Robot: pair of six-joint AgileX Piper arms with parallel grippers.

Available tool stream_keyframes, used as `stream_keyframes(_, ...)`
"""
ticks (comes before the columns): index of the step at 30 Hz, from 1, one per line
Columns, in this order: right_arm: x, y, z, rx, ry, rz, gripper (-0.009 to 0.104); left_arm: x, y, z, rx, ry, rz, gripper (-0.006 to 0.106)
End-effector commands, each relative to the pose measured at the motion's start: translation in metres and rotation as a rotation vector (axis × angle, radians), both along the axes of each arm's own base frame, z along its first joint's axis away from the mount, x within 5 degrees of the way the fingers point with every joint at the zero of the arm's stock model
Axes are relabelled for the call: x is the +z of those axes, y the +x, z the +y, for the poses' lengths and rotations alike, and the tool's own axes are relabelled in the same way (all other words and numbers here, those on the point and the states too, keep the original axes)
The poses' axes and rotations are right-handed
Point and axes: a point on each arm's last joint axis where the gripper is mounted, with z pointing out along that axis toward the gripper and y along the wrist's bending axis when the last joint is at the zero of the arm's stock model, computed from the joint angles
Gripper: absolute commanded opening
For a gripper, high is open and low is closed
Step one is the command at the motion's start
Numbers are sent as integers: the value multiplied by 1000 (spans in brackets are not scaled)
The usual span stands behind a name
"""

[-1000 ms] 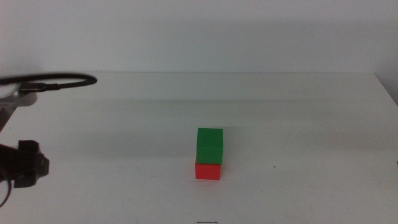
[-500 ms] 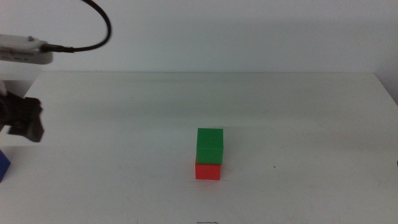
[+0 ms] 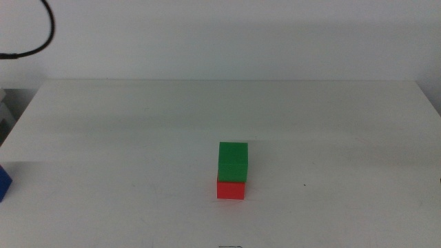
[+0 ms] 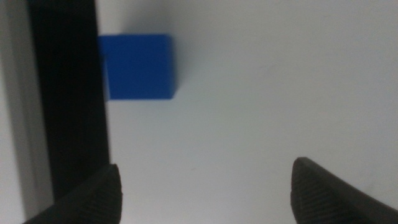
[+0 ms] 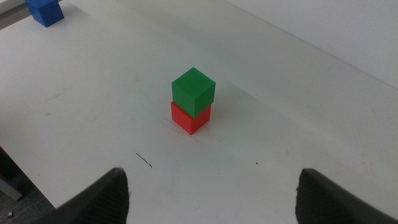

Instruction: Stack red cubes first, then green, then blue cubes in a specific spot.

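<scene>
Left gripper [image 4: 205,186], jaws spread above the blue cube [image 4: 138,66], should centre over it, descend squarely and pinch opposite faces before carrying it to the green cube [image 3: 233,161]

Three cubes total on the table [image 3: 331,124]: one red cube [image 3: 231,189], one green cube [image 3: 233,161], one blue cube [image 3: 4,183]. Two grippers in view too, the left gripper [image 4: 205,186] and right gripper [image 5: 214,193], each showing two dark jaw tips.
</scene>
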Motion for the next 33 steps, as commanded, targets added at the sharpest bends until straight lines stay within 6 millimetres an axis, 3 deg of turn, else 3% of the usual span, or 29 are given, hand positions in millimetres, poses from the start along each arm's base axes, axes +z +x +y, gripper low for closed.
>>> stream_keyframes(1,13,2,0,-3,42,-86,82,19,-13,5,23,-1,6,92)
stream_keyframes(12,13,2,0,-3,42,-86,82,15,-18,24,15,40,28,92)
stream_keyframes(18,13,2,0,-3,42,-86,82,13,-10,30,25,85,-27,92)
stream_keyframes(33,13,2,0,-3,42,-86,82,-36,24,44,31,6,46,92)
